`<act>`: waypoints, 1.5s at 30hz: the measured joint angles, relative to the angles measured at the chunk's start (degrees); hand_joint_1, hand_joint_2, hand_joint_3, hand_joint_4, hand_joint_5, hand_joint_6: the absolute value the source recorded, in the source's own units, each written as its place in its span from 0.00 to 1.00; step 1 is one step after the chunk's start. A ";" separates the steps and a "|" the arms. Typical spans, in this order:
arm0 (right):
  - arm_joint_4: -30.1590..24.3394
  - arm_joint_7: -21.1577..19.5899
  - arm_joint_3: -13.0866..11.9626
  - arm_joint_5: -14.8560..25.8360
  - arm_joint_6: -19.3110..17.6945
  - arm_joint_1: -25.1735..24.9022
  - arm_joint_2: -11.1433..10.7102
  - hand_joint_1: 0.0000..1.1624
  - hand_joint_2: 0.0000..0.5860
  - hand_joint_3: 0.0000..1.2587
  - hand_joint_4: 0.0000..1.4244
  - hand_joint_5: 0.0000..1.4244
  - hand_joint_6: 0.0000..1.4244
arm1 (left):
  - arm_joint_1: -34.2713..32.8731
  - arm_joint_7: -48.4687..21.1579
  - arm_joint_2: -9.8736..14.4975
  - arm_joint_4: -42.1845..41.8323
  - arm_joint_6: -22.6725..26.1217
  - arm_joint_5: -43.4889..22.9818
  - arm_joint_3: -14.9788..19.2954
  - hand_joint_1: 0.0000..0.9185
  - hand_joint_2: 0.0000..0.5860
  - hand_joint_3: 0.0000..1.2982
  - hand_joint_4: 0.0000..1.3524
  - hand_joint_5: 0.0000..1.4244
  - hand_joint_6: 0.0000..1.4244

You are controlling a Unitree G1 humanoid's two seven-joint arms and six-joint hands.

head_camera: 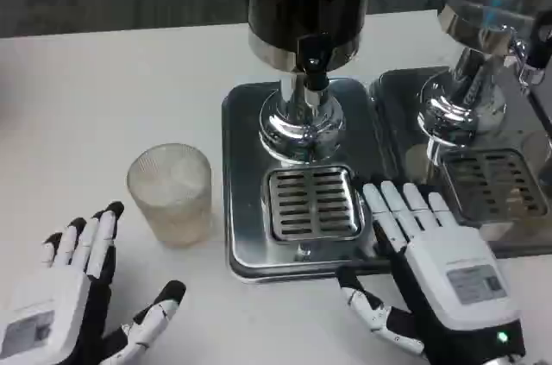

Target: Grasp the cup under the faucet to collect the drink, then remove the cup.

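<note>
A frosted, ribbed clear cup stands upright on the white table, left of the dispenser's steel base. The dark drink dispenser rises at top centre, its black faucet hanging above the slotted drip grate. My left hand lies open at the lower left, fingers spread, just below and left of the cup, apart from it. At the lower right my right hand is open too, its fingers stretched flat over the right edge of the steel tray, beside the grate. Nothing is in either hand.
A second dispenser with its own steel tray and grate stands at the right edge. The table's far edge runs along the top, with dark floor beyond. White tabletop stretches to the left of the cup.
</note>
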 measured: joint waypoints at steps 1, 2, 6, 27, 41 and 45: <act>0.00 0.03 0.00 0.03 0.00 0.00 0.12 0.17 0.71 0.00 0.00 0.00 0.00 | 0.00 0.00 -0.04 0.00 0.00 -0.03 0.00 0.00 0.33 0.00 0.00 0.00 0.00; 0.01 0.05 0.00 0.05 0.00 0.00 0.17 0.17 0.71 0.00 0.00 0.00 0.00 | 0.00 0.00 -0.05 0.00 0.00 -0.04 0.00 0.00 0.33 0.00 0.00 0.00 0.00; 0.15 0.55 -0.03 0.43 0.00 -0.15 0.27 0.17 0.71 0.01 0.00 0.00 0.01 | 0.02 0.00 -0.31 -0.01 0.03 -0.03 0.00 0.00 0.33 0.00 0.00 0.00 0.00; 0.65 1.17 0.36 1.20 2.32 -1.37 2.07 0.17 0.72 0.01 0.00 0.00 0.02 | -3.01 2.27 0.43 2.41 -4.67 -5.80 3.07 0.00 0.23 0.00 0.00 0.00 0.00; 0.66 1.13 1.02 0.19 4.10 -1.36 3.73 0.18 0.72 0.01 0.00 0.00 0.04 | -15.38 2.83 0.74 17.27 -12.52 -15.38 6.88 0.00 0.04 0.00 0.00 0.00 0.00; 0.65 1.14 0.96 0.31 4.13 -1.38 3.69 0.18 0.72 0.01 0.00 0.00 0.04 | -20.07 2.88 0.25 26.13 -16.36 -18.02 6.79 0.00 0.00 0.00 0.00 0.00 0.00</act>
